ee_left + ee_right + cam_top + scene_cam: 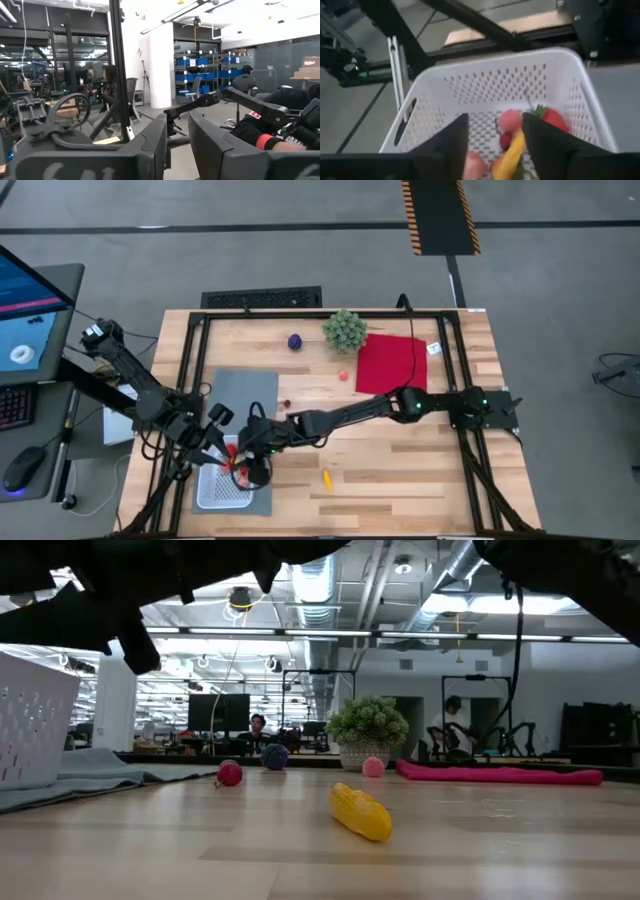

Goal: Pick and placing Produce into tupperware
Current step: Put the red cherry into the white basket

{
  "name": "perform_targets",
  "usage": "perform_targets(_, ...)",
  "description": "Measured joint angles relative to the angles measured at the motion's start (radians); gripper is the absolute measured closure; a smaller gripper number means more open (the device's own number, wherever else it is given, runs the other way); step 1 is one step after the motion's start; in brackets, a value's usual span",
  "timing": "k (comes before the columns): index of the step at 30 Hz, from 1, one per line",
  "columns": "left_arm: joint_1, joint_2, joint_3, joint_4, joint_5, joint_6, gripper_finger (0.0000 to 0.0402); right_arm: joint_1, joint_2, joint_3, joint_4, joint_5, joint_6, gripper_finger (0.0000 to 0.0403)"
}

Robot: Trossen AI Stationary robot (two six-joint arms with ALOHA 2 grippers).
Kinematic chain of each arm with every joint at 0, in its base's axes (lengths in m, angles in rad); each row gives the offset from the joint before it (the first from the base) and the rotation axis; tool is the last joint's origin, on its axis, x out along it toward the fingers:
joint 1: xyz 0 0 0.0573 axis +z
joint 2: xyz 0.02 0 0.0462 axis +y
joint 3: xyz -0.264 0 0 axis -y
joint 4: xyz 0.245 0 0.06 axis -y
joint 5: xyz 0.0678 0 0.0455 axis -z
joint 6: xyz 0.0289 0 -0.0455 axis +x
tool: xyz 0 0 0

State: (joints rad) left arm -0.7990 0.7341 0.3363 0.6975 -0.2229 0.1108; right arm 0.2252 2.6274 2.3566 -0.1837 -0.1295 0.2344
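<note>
Above tupperware (485, 80) rim, right hand (495, 137) open.

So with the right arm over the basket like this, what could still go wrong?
1. The right gripper hangs open over the white basket, which already holds several produce pieces; dipping lower could knock some out or shove the basket.
2. The left gripper sits right beside it above the same basket, so the arms might collide when either moves.
3. The yellow corn, red ball, purple ball and pink piece lie loose and could roll if nudged.
</note>
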Motion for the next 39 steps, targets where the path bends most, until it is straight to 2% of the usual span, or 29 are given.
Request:
perform_targets(3, 0.0, 0.0, 0.0, -0.007, 0.001, 0.002, 0.0328, 0.0, -0.019, 0.0, -0.046, 0.0, -0.038, 0.0149)
perform_targets(6, 0.0, 0.002, 0.0, -0.031, 0.005, -0.007, 0.0328, 0.004, -0.056, -0.001, -0.177, 0.003, -0.086, 0.014)
perform_targets(11, 0.0, 0.003, 0.0, -0.031, 0.006, -0.015, 0.0328, 0.027, -0.148, 0.0, -0.461, 0.116, -0.13, 0.0148)
perform_targets(15, 0.0, 0.004, 0.0, -0.032, 0.005, -0.018, 0.0328, 0.032, -0.209, 0.0, -0.682, 0.133, -0.113, 0.0159)
perform_targets(20, 0.0, 0.006, 0.0, -0.034, -0.008, -0.02, 0.0328, 0.058, -0.249, 0.0, -0.877, 0.177, -0.072, 0.0172)
perform_targets(23, -0.001, 0.006, 0.0, -0.044, -0.076, -0.02, 0.0328, 0.094, -0.249, 0.0, -0.989, 0.227, -0.032, 0.0178)
perform_targets(26, 0.0, 0.006, 0.0, -0.083, -0.157, -0.025, 0.0328, 0.137, -0.249, 0.0, -1.121, 0.322, 0.037, 0.0182)
perform_targets(31, 0.01, 0.061, -0.001, -0.154, -0.27, -0.111, 0.0328, 0.23, -0.249, -0.001, -1.255, 0.455, 0.18, 0.0186)
perform_targets(36, 0.058, 0.155, -0.001, -0.094, -0.459, -0.15, 0.0328, 0.352, -0.292, -0.002, -1.325, 0.634, 0.333, 0.0192)
perform_targets(39, 0.114, 0.193, 0.0, -0.024, -0.524, -0.222, 0.0328, 0.43, -0.328, -0.002, -1.37, 0.763, 0.451, 0.0195)
